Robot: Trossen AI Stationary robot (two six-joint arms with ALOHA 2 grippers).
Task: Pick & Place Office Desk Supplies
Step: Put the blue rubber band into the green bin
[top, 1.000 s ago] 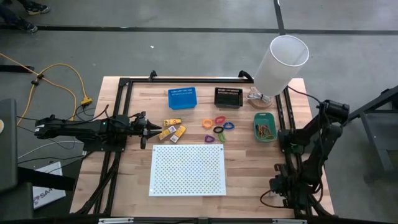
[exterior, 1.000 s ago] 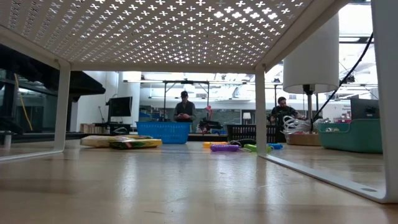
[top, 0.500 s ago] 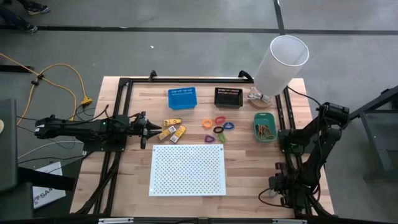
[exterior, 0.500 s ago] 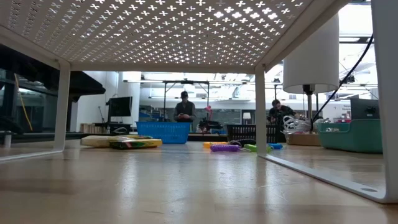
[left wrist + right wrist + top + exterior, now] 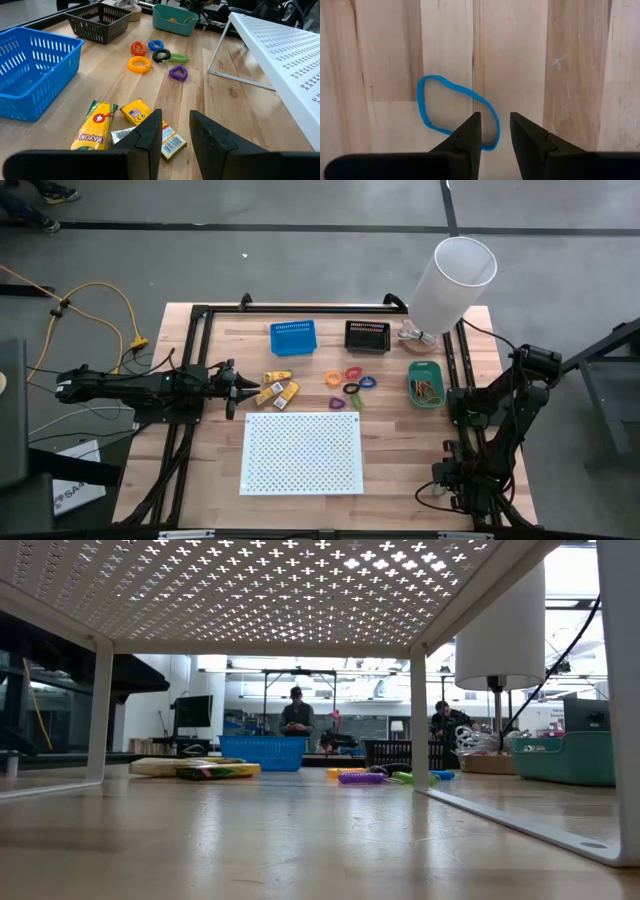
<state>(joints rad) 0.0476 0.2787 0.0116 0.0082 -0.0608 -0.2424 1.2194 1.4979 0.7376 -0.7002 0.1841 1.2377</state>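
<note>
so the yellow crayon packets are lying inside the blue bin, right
Not inside. The yellow crayon packets lie on the bare table, in front of the blue bin and apart from it. The high view shows the gap; the left wrist view confirms it.

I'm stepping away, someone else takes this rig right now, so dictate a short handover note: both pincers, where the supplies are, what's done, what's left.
Left pincer: slightly open, empty, low over the table by the yellow packets.
Right pincer: slightly open, empty, parked at the table's right front edge above a blue rubber band.
Supplies: packets lie loose left of centre; plastic loops are scattered at the centre; some rubber bands sit in the green bin.
Done: blue bin looks empty; black bin's contents are unclear.
Left: packets, loops and the stray blue band.
</note>
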